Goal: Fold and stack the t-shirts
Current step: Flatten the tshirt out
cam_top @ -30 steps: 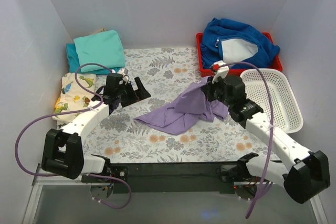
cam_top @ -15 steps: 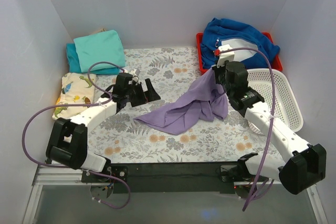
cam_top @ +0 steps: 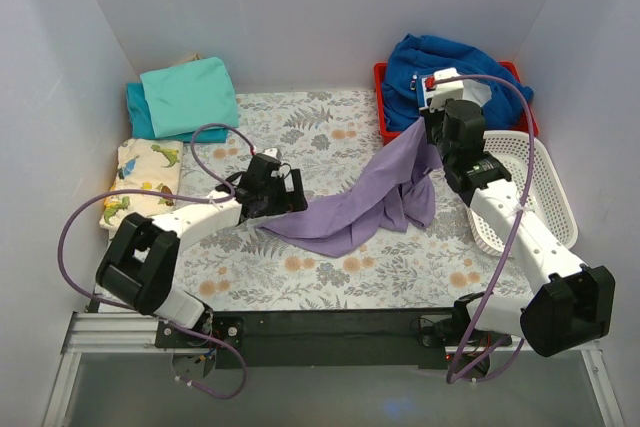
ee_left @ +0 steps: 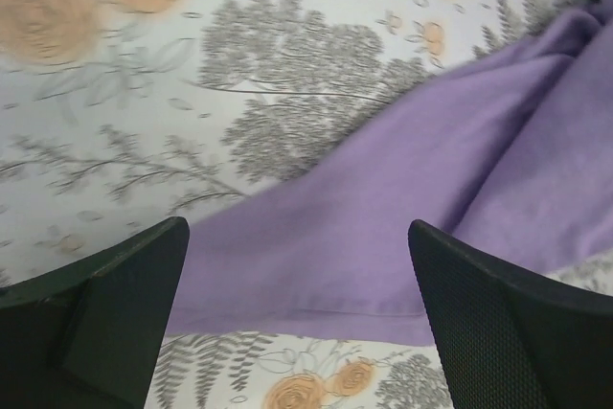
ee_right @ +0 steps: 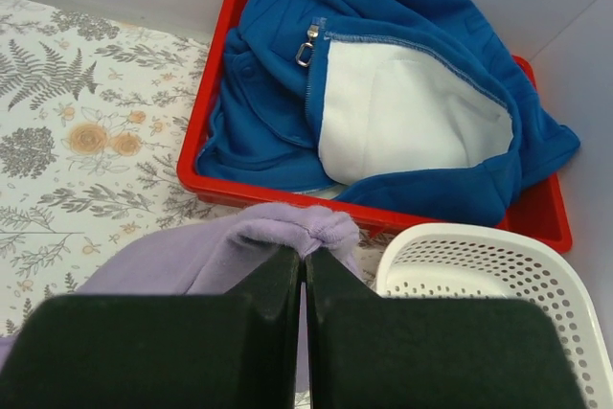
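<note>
The lavender t-shirt (cam_top: pixel 360 202) lies crumpled across the floral mat, one end lifted toward the back right. My right gripper (cam_top: pixel 428 139) is shut on that lifted end, a bunched fold (ee_right: pixel 305 227) showing above its closed jaws. My left gripper (cam_top: pixel 291 192) is open, low over the shirt's left hem (ee_left: pixel 383 237), one finger on each side of the cloth. A turquoise folded t-shirt (cam_top: pixel 188 95) lies on a darker teal one (cam_top: pixel 136 112) at the back left.
A red tray (cam_top: pixel 384 117) at the back right holds the royal-blue fleece jacket (cam_top: pixel 450 72). A white perforated basket (cam_top: pixel 540 192) stands at the right. A dinosaur-print cloth (cam_top: pixel 140 177) lies at the left. White walls enclose the mat.
My right gripper has lifted the lavender shirt's end up and back toward the red tray. My left gripper has lowered to the shirt's left hem.
</note>
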